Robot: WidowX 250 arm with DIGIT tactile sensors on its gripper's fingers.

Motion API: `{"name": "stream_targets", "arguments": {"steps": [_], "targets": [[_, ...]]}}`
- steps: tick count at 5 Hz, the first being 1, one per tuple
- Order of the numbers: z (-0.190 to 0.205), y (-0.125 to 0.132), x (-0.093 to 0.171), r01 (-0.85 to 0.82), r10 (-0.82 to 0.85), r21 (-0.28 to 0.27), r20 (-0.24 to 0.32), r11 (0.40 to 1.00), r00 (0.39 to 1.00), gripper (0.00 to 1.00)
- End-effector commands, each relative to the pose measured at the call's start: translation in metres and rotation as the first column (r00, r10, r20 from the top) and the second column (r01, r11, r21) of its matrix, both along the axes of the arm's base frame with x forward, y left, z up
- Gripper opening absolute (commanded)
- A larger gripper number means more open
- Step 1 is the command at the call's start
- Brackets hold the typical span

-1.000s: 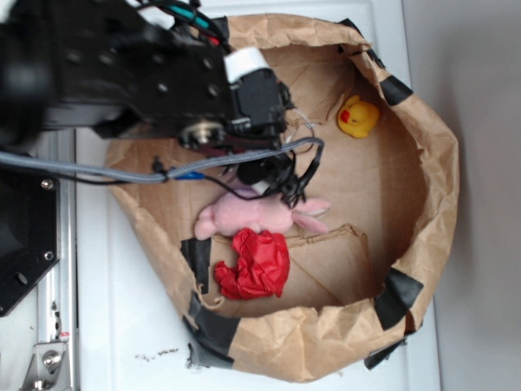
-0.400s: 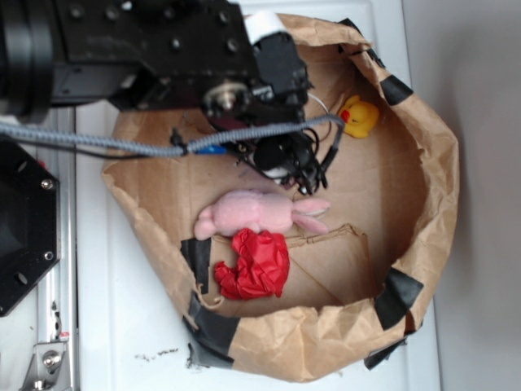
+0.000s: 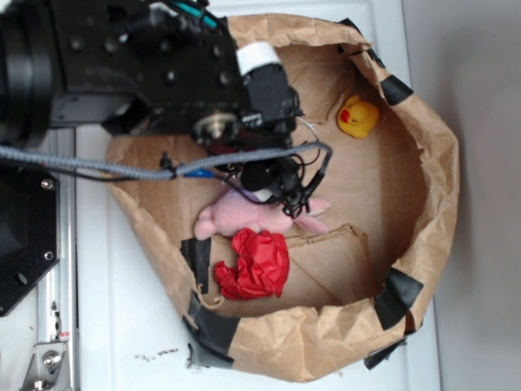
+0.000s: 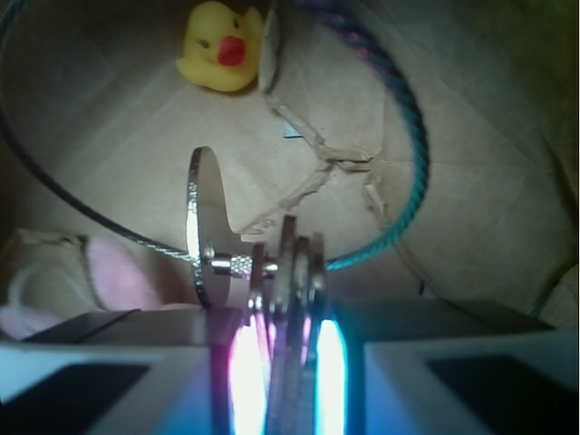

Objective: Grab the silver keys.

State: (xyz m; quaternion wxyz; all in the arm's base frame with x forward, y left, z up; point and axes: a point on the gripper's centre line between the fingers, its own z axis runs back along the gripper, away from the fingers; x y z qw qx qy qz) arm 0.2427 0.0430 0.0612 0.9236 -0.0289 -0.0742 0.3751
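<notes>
In the wrist view, the silver keys [image 4: 272, 272] are seen clamped edge-on between the two pale fingers [image 4: 109, 372] of the gripper [image 4: 276, 362], which is closed down to the narrow thickness of the bunch. The keys stand upright in the gap, with one rounded key head raised at the left and a knurled fastener across the stack. A thin wire loop [image 4: 82, 208] is swept round from the keys to the left, and a blue-purple cord [image 4: 412, 145] is curved round on the right.

In the exterior view, the gripper [image 3: 277, 181] is held inside a brown paper bag [image 3: 423, 228] with black tape on its rim, just above a pink plush toy [image 3: 252, 213]; the keys themselves cannot be made out there. A crumpled red item [image 3: 256, 265] is lying beside the plush toy. A yellow rubber duck [image 3: 358, 116] is placed further off on the bag's floor.
</notes>
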Motion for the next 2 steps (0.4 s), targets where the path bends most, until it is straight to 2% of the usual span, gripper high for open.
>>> {"name": "stream_targets", "arguments": {"steps": [1, 2], "targets": [[0.0026, 0.0112, 0.0026, -0.018, 0.017, 0.017, 0.029, 1.000, 0.999, 0.00], [0.0025, 0.0134, 0.0044, -0.006, 0.005, 0.026, 0.030, 1.000, 1.000, 0.92]]}}
